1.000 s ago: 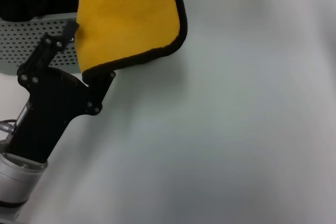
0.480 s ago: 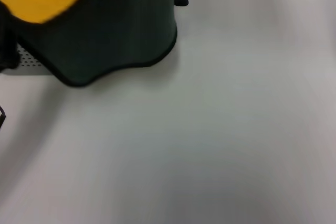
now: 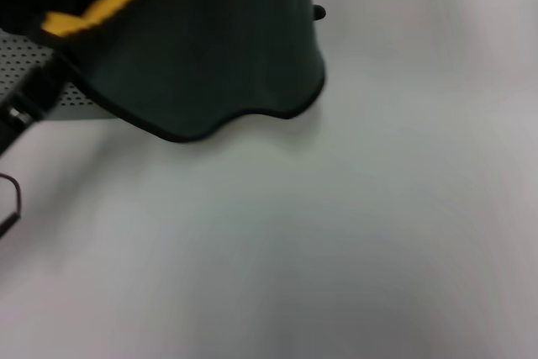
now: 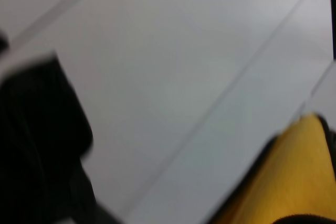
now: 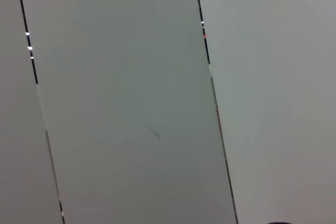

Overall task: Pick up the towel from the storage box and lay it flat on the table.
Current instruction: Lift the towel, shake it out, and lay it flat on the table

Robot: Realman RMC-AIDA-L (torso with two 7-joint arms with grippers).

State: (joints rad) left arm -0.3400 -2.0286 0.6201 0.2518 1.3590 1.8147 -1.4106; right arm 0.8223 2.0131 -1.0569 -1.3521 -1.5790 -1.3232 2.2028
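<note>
Head view shows the towel (image 3: 210,48) hanging in the air, up at the far left part of the table (image 3: 378,224). Its dark green side faces us, and a bit of the yellow side (image 3: 109,2) peeks out at the top left. A black edge runs along the bottom in a wavy line, and that edge hangs just above the table, or maybe brushes it. I cannot tell which.

Behind the towel sits the storage box (image 3: 34,81), with its rows of little holes. The towel covers most of it.

A dark piece of the left arm (image 3: 29,102) pokes out at the left edge, under the towel. Its jaws are hidden, but they are closed; I cannot tell where they hold the cloth. The left wrist view only shows a yellow corner of the towel. The right gripper is not seen at all.

The towel looks soft, light and floppy. It bends and folds wherever it hangs. To lay it flat, I think holding it by an edge or a corner works best, so the rest can drop down and spread out.
</note>
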